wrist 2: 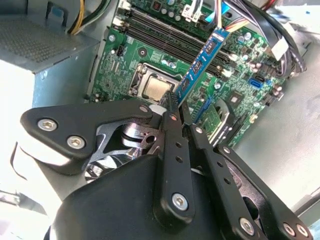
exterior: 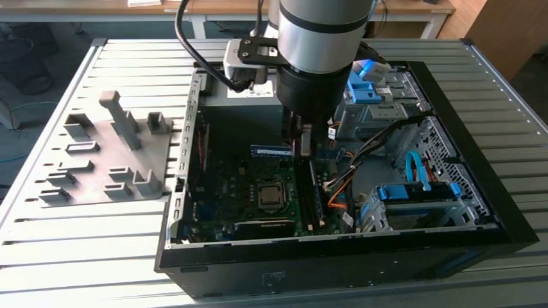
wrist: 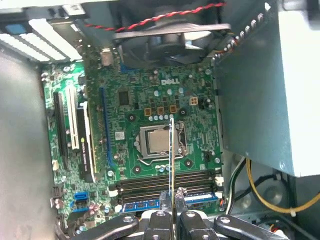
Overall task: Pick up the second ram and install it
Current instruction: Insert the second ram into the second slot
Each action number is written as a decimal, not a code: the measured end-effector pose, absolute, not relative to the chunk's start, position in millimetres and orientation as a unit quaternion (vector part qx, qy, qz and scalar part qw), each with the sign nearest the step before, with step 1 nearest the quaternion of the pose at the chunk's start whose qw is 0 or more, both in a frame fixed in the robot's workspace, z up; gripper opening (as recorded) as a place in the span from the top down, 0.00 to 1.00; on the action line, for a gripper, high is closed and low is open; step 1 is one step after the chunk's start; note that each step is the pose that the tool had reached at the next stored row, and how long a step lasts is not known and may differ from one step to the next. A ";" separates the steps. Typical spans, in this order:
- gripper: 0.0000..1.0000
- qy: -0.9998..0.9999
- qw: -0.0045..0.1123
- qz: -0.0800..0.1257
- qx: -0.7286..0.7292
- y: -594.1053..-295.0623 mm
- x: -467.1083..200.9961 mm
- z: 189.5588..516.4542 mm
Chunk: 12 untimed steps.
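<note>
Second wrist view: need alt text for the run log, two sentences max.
A black two-finger gripper pinches the middle of the second ram, a long, narrow blue-green memory stick with a blue label, holding it crosswise over the black memory slots of a green motherboard. The square silver processor socket lies on the board near the gripper.

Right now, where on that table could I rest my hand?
Bare table around the grey fixture plate, on the exterior view's left, and right of the computer case. Crowded inside the case, where the gripper holds the second ram.
</note>
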<state>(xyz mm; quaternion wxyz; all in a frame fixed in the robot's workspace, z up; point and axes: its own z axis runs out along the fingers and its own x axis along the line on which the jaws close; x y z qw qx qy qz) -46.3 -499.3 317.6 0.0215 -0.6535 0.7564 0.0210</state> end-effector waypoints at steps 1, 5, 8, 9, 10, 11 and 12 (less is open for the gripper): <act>0.86 0.761 0.022 0.021 -0.648 -499.3 -46.3 317.5; 0.86 0.779 0.022 0.020 -0.626 -499.3 -46.3 317.4; 0.86 0.792 0.023 0.020 -0.610 -499.3 -46.2 317.2; 0.86 0.796 0.023 0.020 -0.604 -499.3 -46.3 317.2; 0.86 0.800 0.023 0.019 -0.599 -499.3 -46.3 317.2; 0.86 0.805 0.023 0.019 -0.593 -499.3 -46.2 317.1; 0.86 0.809 0.023 0.019 -0.587 -499.3 -46.3 317.0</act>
